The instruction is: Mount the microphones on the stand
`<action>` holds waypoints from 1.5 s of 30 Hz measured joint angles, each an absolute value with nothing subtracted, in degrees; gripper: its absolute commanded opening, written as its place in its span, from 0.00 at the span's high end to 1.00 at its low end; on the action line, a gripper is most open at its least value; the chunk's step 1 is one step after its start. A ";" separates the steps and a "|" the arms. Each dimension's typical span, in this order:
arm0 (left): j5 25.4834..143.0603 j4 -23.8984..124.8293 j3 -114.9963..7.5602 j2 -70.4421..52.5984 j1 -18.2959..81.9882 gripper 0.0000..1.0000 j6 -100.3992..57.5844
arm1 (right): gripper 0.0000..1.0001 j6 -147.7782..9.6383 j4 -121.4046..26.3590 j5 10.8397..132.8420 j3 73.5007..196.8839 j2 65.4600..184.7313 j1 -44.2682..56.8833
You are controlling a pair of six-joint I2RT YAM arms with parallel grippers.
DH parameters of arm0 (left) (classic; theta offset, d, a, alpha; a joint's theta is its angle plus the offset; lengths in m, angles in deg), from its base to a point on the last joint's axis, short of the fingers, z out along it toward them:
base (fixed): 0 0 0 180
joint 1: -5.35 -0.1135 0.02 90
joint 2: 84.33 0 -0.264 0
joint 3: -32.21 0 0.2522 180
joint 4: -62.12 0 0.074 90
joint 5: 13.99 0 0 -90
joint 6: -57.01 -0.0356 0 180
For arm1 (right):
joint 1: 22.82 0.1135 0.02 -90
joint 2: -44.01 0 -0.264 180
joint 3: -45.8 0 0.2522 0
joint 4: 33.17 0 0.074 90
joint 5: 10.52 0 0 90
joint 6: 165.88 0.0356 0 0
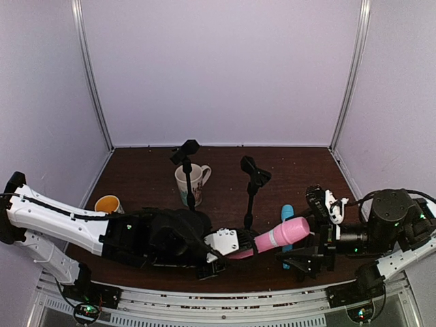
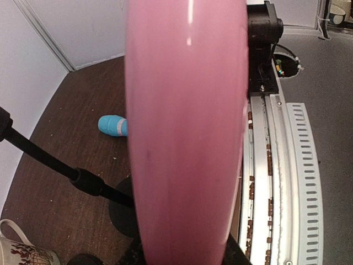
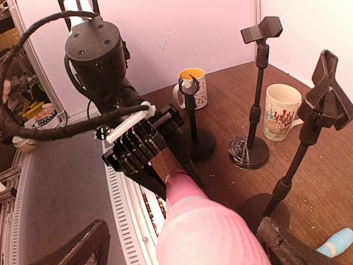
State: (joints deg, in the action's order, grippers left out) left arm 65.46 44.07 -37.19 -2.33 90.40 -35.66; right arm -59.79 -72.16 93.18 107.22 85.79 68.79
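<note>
My left gripper (image 1: 228,251) is shut on the tail end of the pink microphone (image 1: 276,236) and holds it level above the table's front, head pointing right. The microphone fills the left wrist view (image 2: 185,132). My right gripper (image 1: 312,233) is open, its jaws wide apart on either side of the pink head (image 3: 215,232). The light blue microphone (image 1: 288,216) lies on the table behind the pink one and also shows in the left wrist view (image 2: 113,125). Two tall black stands with clips (image 1: 186,154) (image 1: 254,172) rise mid-table. The black microphone is out of view.
A white patterned mug (image 1: 194,182) stands behind the left tall stand. An orange mug (image 1: 107,204) stands at the left. A short stand with a ring clip (image 3: 190,91) stands in front of that mug. White walls enclose the table; a metal rail (image 1: 225,310) runs along its front.
</note>
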 measured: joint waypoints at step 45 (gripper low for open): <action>63.58 50.25 -24.40 -16.30 90.29 0.61 -32.43 | 0.76 -67.13 -71.27 83.62 128.55 108.68 60.90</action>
State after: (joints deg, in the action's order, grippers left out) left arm 63.58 50.25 -24.40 -16.30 90.29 -32.43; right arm -67.13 -71.27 83.62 128.55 108.68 60.90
